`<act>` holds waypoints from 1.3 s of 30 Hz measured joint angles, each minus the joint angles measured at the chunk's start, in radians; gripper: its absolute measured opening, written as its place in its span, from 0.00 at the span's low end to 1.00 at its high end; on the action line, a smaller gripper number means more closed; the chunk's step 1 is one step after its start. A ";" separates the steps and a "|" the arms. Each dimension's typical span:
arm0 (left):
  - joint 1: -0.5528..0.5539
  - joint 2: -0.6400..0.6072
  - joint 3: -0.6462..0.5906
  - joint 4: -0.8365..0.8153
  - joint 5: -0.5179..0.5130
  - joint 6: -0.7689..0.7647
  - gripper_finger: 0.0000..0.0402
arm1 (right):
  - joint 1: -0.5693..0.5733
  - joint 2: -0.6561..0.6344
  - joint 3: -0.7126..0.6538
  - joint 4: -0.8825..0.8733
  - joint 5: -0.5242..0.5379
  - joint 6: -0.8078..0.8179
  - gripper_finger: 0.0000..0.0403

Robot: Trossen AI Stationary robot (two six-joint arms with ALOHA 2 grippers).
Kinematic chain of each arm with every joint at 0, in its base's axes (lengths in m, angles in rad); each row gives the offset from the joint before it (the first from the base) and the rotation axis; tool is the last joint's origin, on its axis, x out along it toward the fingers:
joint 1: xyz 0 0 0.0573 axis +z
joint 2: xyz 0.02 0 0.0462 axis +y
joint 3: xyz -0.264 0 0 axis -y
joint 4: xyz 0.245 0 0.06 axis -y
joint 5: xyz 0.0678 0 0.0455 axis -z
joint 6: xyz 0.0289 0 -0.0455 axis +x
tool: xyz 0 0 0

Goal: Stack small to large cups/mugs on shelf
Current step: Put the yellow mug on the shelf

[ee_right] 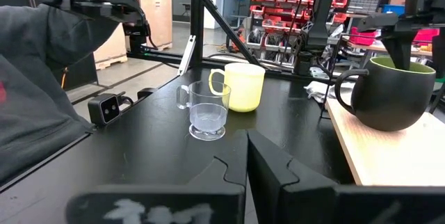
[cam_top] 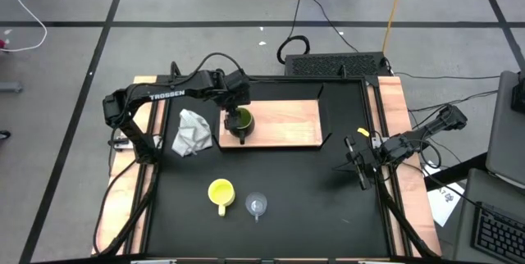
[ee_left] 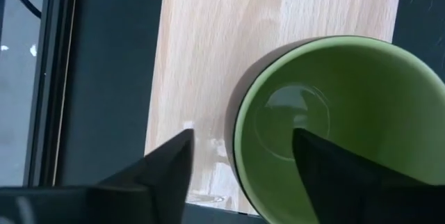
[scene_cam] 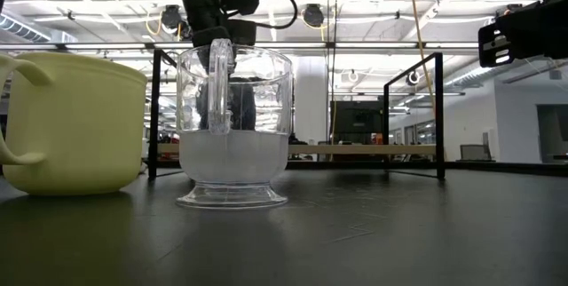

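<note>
Straddling the rim of the olive-green mug [ee_left: 348, 126], the left pincer [ee_left: 240, 158] stands spread — one finger inside the bowl, one outside — with the mug upright on the shelf [cam_top: 287, 122] at its left end. On the bare bench [cam_top: 303, 182] in front sit the yellow mug [cam_top: 221, 193] and, just beside it, the clear glass cup [cam_top: 257, 206], farther from the left arm. The right pincer [cam_top: 358, 164] waits pressed together at the right edge. Three vessels, one shelf, one cloth wad [cam_top: 191, 131].

The shelf [cam_top: 287, 121] lies bare right of the green mug [cam_top: 242, 120]; cloth wad [cam_top: 191, 130] crowds its left end
</note>
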 joint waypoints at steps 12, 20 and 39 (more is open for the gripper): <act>-0.002 -0.025 0.079 -0.060 -0.006 -0.001 0.80 | 0.000 0.000 0.000 0.000 0.000 0.000 0.00; -0.002 -0.025 0.267 -0.200 -0.006 -0.019 0.80 | 0.000 0.000 0.000 0.000 0.000 0.000 0.00; -0.061 -0.118 0.301 -0.508 -0.004 -0.053 0.04 | 0.000 0.000 0.000 -0.016 0.000 0.004 0.00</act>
